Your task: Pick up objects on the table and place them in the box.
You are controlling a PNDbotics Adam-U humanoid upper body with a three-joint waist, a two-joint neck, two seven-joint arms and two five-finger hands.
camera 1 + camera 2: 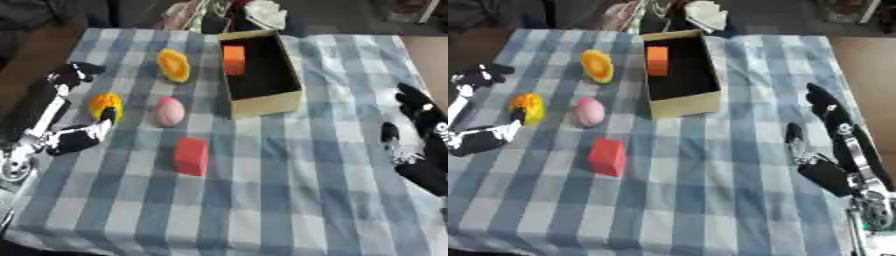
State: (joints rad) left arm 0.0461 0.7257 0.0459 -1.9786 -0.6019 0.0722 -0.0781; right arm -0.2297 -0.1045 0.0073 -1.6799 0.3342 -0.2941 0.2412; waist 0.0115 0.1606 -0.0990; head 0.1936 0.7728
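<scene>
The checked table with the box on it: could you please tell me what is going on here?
The robot is clearing objects into the open box, which already holds an orange block. Its left hand is in the air, well above the yellow object. A pink egg shape, red block and yellow-orange piece wait. The right hand rests open.

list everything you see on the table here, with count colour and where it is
box: 1, tan outside and dark inside, far centre of the table, open top
orange block: 1, orange, inside the box at its far end
yellow-orange object: 1, yellow-orange, oval, left of the box
pink object: 1, pink, egg-shaped, near left of the box
red block: 1, red, nearer than the pink object
yellow object: 1, yellow, far left, well below the left robot hand
tablecloth: 1, blue and white check, covers the table
left robot hand: 1, black and white, left edge
right robot hand: 1, black, right edge, open, holding nothing
</scene>
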